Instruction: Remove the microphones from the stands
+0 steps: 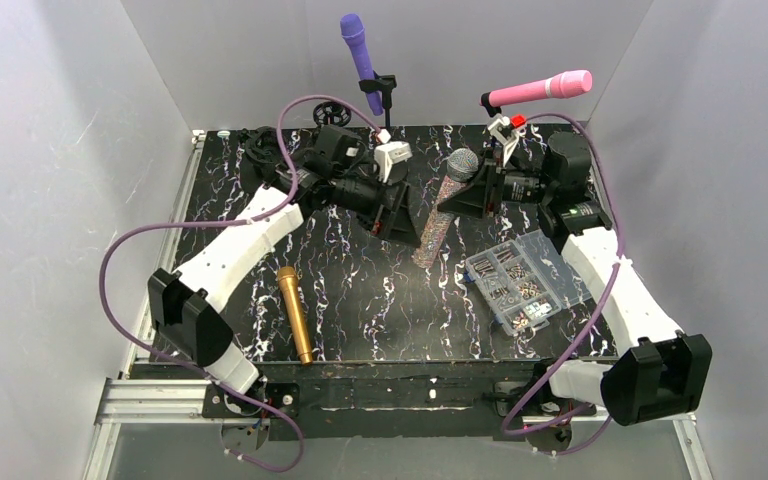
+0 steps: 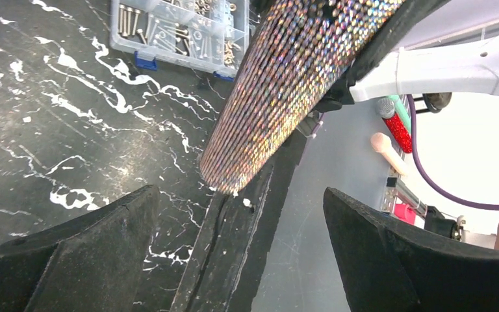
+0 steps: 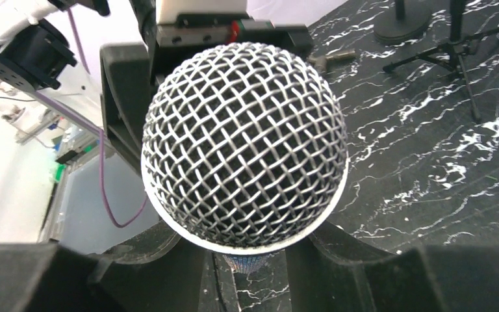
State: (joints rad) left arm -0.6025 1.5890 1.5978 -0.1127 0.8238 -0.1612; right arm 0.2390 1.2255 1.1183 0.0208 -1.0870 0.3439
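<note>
- Pale grey walls [image 1: 50, 150] are closing in the scene on three sides.
- A black table [image 1: 360, 300] veined with white is carrying everything, with both arms reaching in over it from the near edge.
- The right tool [image 1: 455, 198] is gripping the sequinned microphone [image 1: 438, 222] just below its silver mesh head [image 3: 243, 149], with a finger pressed in on either side of the neck.
- The left tool [image 2: 239, 195] is standing wide apart. Its two black fingers [image 2: 91, 253] are flanking the microphone's tail end without touching it.
- The sequinned microphone is slanting across the middle of the table between the two tools, head toward the back and well clear of the stands. Whether its tail is touching the table cannot be told.
- A clear parts box [image 1: 520, 280] filled with screws is sitting on the table just right of the microphone, beside the right arm.
- A gold microphone [image 1: 295, 312] is lying flat near the front left.
- A purple microphone [image 1: 358, 55] and a pink microphone [image 1: 540, 90] are sitting in stands [image 1: 388, 95] at the back edge.
</note>
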